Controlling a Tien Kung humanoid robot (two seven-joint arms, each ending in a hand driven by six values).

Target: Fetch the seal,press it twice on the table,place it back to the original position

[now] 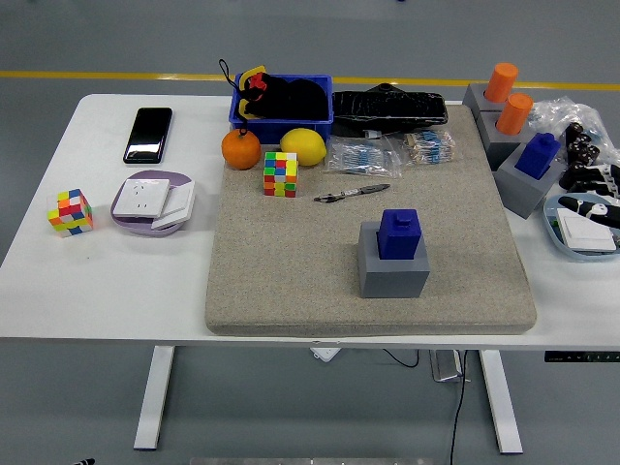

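Observation:
A blue seal (399,234) stands upright in its grey holder block (394,274) on the beige mat (291,271), right of the middle. Nothing touches it. Only a sliver of my right hand (595,178) shows at the right edge, beside the clear dish, far from the seal. Only a fingertip of my left hand appears in the head view, at the bottom left edge.
Two orange seals (502,81) (514,112) and another blue one (538,153) sit in grey blocks at the back right. A pen (351,193), two colour cubes (280,173) (71,212), an orange (240,148), a lemon (303,146), a blue bin (282,103), a phone (148,134) and a clear dish (584,232) are also here.

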